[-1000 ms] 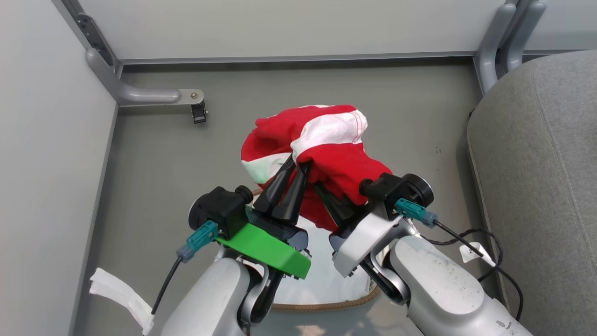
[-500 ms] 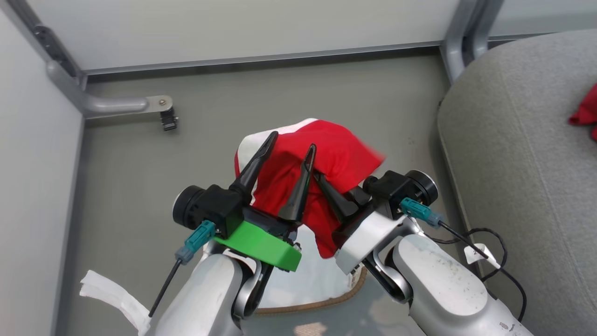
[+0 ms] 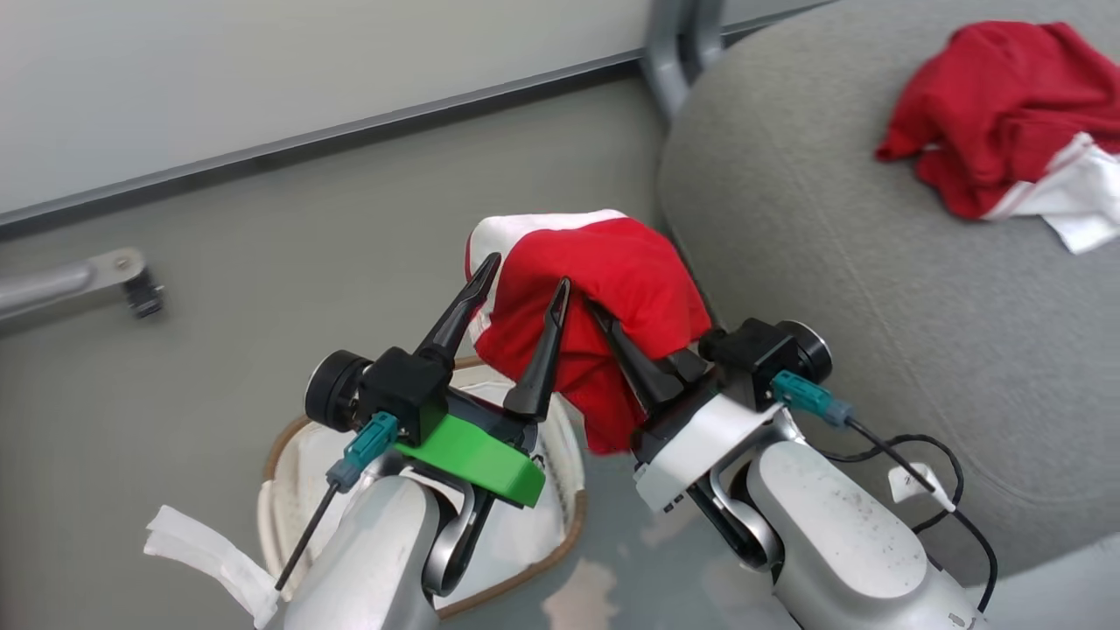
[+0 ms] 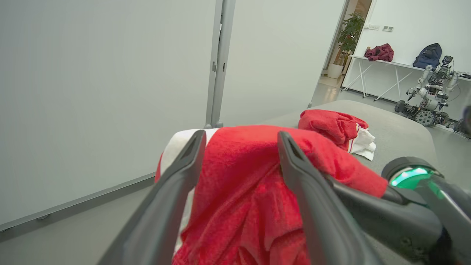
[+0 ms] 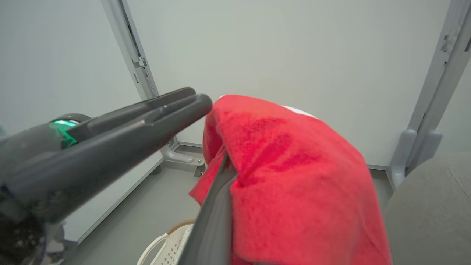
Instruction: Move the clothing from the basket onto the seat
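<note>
Clothing hangs lifted just beyond the small oval cream-white plastic basket with a brown woven rim (image 3: 575,503), which sits nearest, beneath the forearms. One soft bright red fabric garment with a white panel (image 3: 621,267) is pinched in the closed right end effector (image 3: 604,315). The left end effector (image 3: 525,273) stands wide open beside that cloth. Beyond, a second red-and-white garment (image 3: 989,114) lies crumpled on the large rounded grey fabric seat (image 3: 831,262).

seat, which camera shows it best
Head view: the seat spreads wide from above, with a red garment lying on it. The left wrist view shows its top at a low angle beyond the held garment; the right wrist view catches a corner at lower right.
</note>
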Robot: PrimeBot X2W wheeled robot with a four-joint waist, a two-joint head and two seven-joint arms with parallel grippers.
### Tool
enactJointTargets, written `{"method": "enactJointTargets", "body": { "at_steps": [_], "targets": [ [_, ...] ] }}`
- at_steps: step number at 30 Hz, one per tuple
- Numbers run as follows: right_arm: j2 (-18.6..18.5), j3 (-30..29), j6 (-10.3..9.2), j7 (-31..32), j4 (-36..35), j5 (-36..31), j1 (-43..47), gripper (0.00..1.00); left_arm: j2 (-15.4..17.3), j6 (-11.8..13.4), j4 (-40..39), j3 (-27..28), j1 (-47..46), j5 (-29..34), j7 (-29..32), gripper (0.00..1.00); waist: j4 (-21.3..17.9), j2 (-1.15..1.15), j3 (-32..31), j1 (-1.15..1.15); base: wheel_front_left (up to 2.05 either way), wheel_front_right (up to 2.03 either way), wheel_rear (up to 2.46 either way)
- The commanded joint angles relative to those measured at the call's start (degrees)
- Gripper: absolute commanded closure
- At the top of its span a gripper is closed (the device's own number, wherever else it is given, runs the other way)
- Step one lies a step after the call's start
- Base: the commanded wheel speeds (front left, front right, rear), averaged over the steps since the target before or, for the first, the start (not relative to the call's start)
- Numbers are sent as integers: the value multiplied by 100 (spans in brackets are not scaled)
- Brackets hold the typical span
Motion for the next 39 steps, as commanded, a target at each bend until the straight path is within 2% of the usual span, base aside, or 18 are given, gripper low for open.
{"method": "enactJointTargets", "body": {
  "at_steps": [1, 9, 22, 30, 39],
  "targets": [
    [-15, -53, -6, -13, -45, 24, 117, 100, 25, -22, 28, 8, 4, 28, -2, 0, -849, 0, 77, 0, 0, 0, 0],
    [-12, -248, -6, -13, -170, -1, 376, 100, 27, -61, 162, 86, 69, 111, -2, 0, -1672, 0, 58, 0, 0, 0, 0],
    [-66, -1332, -6, -13, -570, -312, 856, 100, 50, -63, 401, -290, -246, 185, -2, 0, -1767, 0, 239, 0, 0, 0, 0],
    [-691, -1828, -6, -12, -633, -544, 267, 100, 145, -63, 454, -337, -267, 247, -2, 0, -1773, 0, 549, 0, 0, 0, 0],
    [-1703, -2226, -7, -12, -26, -803, -1353, 100, 328, -64, 456, -137, -318, 395, -2, 0, -1648, 0, 1194, 0, 0, 0, 0]
  ]
}}
